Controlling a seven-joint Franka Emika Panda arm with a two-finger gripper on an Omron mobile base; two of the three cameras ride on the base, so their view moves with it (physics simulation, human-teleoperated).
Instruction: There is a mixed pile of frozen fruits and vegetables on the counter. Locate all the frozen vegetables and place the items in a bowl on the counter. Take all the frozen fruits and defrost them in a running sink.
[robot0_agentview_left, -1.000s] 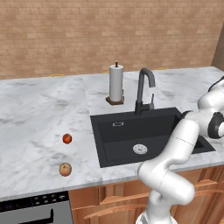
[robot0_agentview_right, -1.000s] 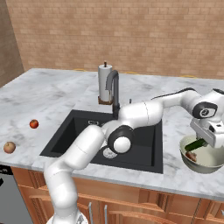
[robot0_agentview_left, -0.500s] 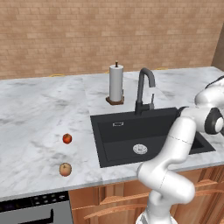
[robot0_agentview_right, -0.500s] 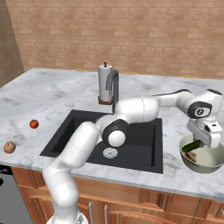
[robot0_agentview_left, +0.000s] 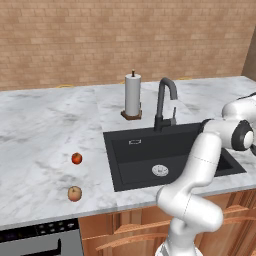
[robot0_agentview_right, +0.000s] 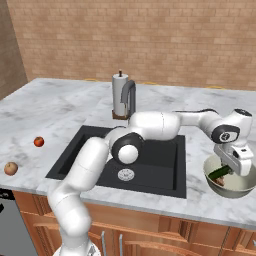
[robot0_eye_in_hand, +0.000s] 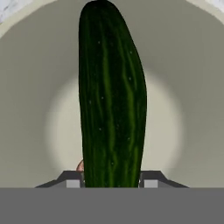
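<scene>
Kitchen, brick rear wall; white-grey veined marble counter (robot0_agentview_left: 45, 130) over wooden cabinets (robot0_agentview_left: 130, 227), with a black appliance panel (robot0_agentview_left: 35, 242) at the lower left of the left base view. Set into the counter: black rectangular sink (robot0_agentview_left: 165, 155) with round silver drain (robot0_agentview_left: 160, 170); dark grey gooseneck faucet (robot0_agentview_left: 165, 102) at its rear edge. Beside the faucet, on the far side from the bowl: upright paper towel roll (robot0_agentview_left: 132, 95) on a small wooden base. Fruits, both on open counter well apart from the sink, on its side away from the bowl: small red ball (robot0_agentview_left: 76, 158); slightly larger orange-tan ball (robot0_agentview_left: 74, 193) nearer the counter's front edge, near the red one but not touching. Pale cream-greenish bowl (robot0_agentview_right: 240, 186) stands on the counter on the sink's opposite side, close to the front edge. Gripper (robot0_agentview_right: 235, 167) is lowered into the bowl. Dark-green cucumber (robot0_eye_in_hand: 111, 100) sits between the two finger tips (robot0_eye_in_hand: 70, 179), which stand close against its sides at its near end; the rest extends away over the bowl's pale floor. Whether its far end rests on the bowl cannot be told. A sliver of a brownish round item (robot0_eye_in_hand: 80, 166) shows beside the cucumber, inside the bowl.
</scene>
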